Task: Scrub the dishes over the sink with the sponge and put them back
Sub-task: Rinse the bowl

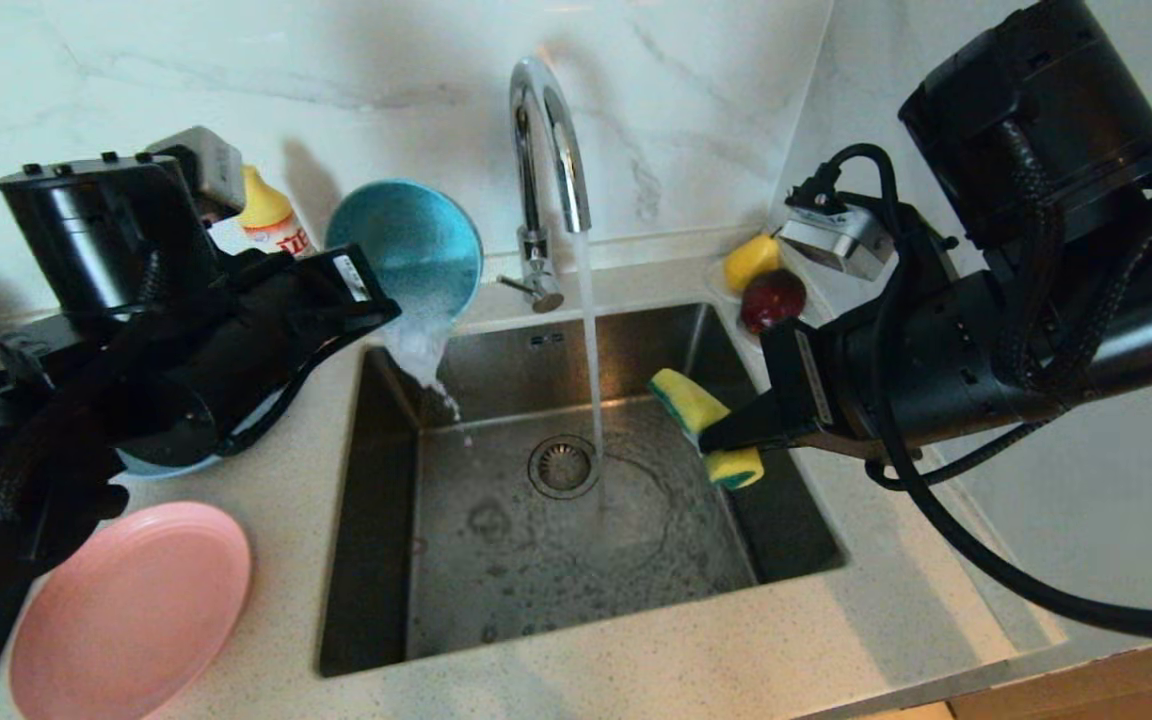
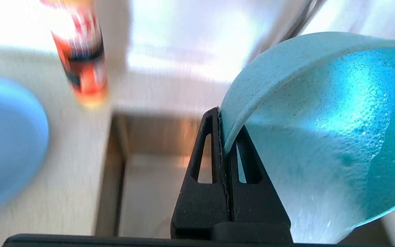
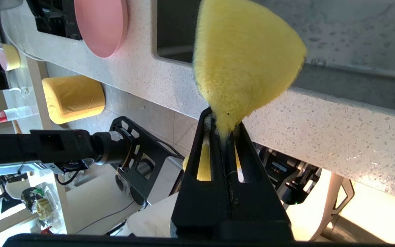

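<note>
My left gripper (image 1: pixel 376 300) is shut on the rim of the teal bowl (image 1: pixel 406 245), which it holds tipped on edge above the sink's (image 1: pixel 576 500) back left corner; water spills from the bowl into the basin. In the left wrist view the two black fingers (image 2: pixel 206 144) pinch the bowl's (image 2: pixel 321 130) rim. My right gripper (image 1: pixel 711 440) is shut on the yellow-and-green sponge (image 1: pixel 691 400) over the basin's right side. The sponge (image 3: pixel 245 58) bulges out beyond the fingertips. The pink plate (image 1: pixel 131 610) lies on the counter at front left. The blue plate (image 2: pixel 5 144) lies left of the sink, mostly under my left arm.
The chrome tap (image 1: pixel 546 170) runs a stream of water into the basin just right of the drain (image 1: pixel 563 465). A soap bottle (image 1: pixel 271 215) stands behind my left arm. A yellow pear (image 1: pixel 751 260) and a dark red fruit (image 1: pixel 774 300) sit at the sink's back right corner.
</note>
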Motion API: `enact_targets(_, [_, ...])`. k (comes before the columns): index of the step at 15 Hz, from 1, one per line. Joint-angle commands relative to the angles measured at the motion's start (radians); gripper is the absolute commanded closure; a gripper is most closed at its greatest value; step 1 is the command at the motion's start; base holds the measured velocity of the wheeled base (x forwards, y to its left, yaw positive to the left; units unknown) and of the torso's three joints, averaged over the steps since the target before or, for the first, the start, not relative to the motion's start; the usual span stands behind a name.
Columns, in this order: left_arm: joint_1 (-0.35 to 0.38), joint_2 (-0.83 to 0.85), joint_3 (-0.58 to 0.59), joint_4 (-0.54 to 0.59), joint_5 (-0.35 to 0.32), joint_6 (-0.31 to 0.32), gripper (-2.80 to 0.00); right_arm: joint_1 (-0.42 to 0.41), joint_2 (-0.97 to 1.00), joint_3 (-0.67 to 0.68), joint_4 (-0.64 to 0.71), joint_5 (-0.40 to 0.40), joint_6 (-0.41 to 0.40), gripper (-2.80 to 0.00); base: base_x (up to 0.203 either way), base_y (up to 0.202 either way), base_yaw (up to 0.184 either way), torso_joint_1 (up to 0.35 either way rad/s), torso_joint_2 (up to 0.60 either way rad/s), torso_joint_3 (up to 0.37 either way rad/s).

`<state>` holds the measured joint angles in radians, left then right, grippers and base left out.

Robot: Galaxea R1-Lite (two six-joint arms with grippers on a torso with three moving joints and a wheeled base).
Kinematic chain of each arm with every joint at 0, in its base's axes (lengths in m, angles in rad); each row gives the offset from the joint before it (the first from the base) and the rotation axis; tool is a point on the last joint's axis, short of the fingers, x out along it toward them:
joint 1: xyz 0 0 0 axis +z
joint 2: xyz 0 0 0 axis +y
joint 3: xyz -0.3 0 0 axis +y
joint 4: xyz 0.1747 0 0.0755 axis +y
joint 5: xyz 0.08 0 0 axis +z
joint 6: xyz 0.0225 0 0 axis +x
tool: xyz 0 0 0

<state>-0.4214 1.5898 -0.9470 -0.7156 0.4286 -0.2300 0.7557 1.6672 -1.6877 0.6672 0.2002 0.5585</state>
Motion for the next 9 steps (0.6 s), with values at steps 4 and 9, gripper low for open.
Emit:
enact_targets(4, [0.01, -0.012, 0.042, -0.28, -0.061, 0.145, 0.0, 0.001, 0.002, 0.003, 0.003, 0.005, 0.003, 0.0, 0.0, 0.0, 0.0, 0.0, 0.0, 0.0])
enact_targets(9, [0.01, -0.056, 0.064, -0.403, -0.121, 0.214, 0.0, 0.004, -0.001, 0.002, 0.003, 0.002, 0.004, 0.0, 0.0, 0.0, 0.0, 0.0, 0.0, 0.0])
